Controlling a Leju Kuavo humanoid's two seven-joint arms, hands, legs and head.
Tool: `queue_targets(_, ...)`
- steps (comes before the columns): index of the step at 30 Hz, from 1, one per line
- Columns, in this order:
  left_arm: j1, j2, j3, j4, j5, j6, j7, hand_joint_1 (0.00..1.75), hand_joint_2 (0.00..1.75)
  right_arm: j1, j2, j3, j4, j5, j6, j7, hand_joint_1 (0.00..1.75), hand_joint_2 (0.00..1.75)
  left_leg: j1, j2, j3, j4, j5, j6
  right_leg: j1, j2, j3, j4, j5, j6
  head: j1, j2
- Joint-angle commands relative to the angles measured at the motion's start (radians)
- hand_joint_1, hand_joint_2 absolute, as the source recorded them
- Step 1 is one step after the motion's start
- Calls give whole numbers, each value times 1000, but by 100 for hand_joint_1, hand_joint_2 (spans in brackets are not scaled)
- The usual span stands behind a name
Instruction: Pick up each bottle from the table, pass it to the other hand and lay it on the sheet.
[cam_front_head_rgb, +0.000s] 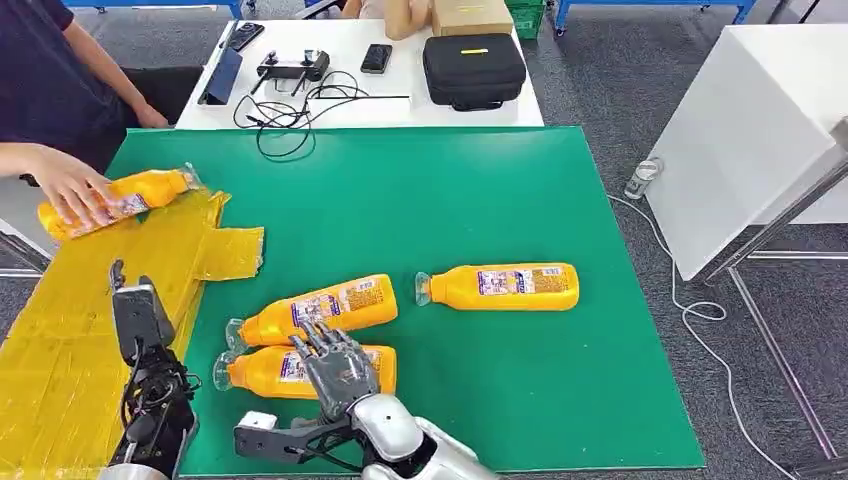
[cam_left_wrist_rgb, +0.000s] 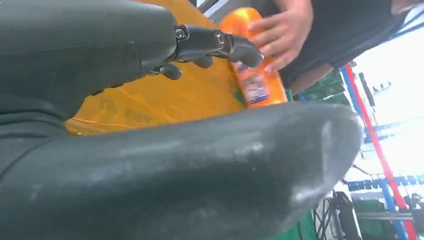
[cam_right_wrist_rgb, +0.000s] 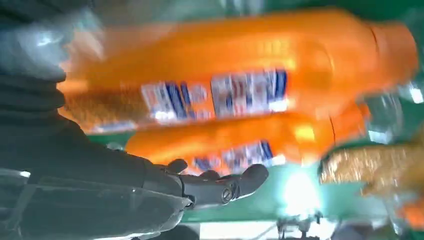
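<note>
Fingers (cam_front_head_rgb: 320, 345) of our right hand (cam_front_head_rgb: 335, 368) spread, holding nothing, over the nearest orange plastic bottle (cam_front_head_rgb: 265, 370) on the green worktop (cam_front_head_rgb: 480, 210); smooth, rigid, rolls easily, so grip mid-label.

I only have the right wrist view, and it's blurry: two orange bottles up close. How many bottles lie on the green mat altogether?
Observer: Three. The nearest bottle and a second bottle lie side by side, and a third bottle lies apart, further right.
Operator: Is the right robot hand gripping one?
Observer: Not that I can see. The right robot hand has its fingers spread over the nearest bottle.
Operator: Anything on the sheet yet?
Observer: One bottle lies at the far end of the yellow sheet, with a person's hand on it.
</note>
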Motion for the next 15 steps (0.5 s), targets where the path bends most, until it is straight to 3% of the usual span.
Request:
queue_targets(1,-5,24,-25,43,46,9,-12,0,0,-66,6,92,151,12,44,11,0,0,0,1,0,0,0,0,0,0,0,0,0,1,0,0)
queue_targets(15,9,30,-52,36,111,19,-14,0,0,-66,-43,117,187,67,-12,76,0,0,0,-1,0,0,0,0,0,-2,0,-1,0,1,0,0)
